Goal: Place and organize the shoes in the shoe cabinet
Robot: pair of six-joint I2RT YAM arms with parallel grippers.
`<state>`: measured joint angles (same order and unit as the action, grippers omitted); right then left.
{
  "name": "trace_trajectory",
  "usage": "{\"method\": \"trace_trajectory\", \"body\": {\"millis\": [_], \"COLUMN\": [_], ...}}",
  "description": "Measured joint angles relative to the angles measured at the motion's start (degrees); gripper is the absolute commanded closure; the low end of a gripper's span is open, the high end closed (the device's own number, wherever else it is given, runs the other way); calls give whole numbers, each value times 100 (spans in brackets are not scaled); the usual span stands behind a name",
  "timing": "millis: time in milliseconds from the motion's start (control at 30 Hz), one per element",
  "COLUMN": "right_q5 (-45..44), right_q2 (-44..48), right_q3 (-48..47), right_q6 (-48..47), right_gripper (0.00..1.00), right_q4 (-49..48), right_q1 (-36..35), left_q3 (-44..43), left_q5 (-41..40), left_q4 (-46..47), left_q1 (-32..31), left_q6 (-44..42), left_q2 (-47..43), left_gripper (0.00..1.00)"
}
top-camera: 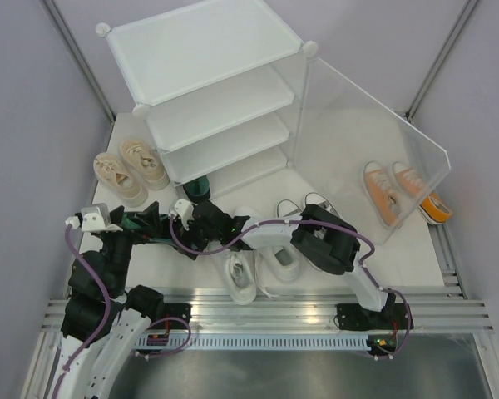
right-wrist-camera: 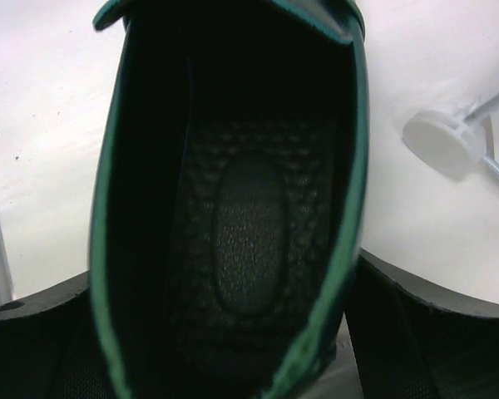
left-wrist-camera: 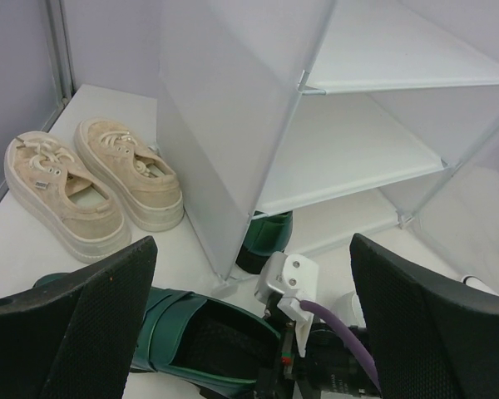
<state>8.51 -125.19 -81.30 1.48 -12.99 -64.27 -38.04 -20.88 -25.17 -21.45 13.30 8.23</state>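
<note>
The right gripper (right-wrist-camera: 224,270) stands spread wide astride a green shoe (right-wrist-camera: 233,216) whose toe is cut off; I cannot tell if the pads touch it. The left gripper (left-wrist-camera: 254,258), fully spread, holds nothing. The other green shoe (left-wrist-camera: 266,241) sits half hidden in the cabinet's (left-wrist-camera: 224,125) bottom tier.

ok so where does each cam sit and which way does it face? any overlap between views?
Top external: above and behind the arm bases, looking down on the tall white translucent three-tier shoe cabinet; both arms show.
Left wrist: on the left arm, facing the cabinet's side; own black fingers at bottom corners.
Right wrist: looks straight down into a dark green shoe, own fingers flanking it.
Shared: left wrist sees that shoe too; top and left wrist share the beige lace-up pair.
</note>
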Motion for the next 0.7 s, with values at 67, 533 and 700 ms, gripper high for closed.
{"method": "trace_trajectory", "body": {"millis": [67,533,700], "right_q5": [-66,-337,-319], "right_q2": [-131,-511,-511], "right_q3": [-203,-907,-909], "right_q6": [-24,-212,-216], "right_gripper": [11,52,92], "right_q4": [96,487,487], "right_q1": [-26,-127,-125], "left_q3": [0,0,0], "left_q5": [0,4,4], "left_q4": [0,0,0], "left_q1": [0,0,0], "left_q6": [0,0,0], "left_q2": [-2,-31,-44], "left_gripper": [1,0,1]}}
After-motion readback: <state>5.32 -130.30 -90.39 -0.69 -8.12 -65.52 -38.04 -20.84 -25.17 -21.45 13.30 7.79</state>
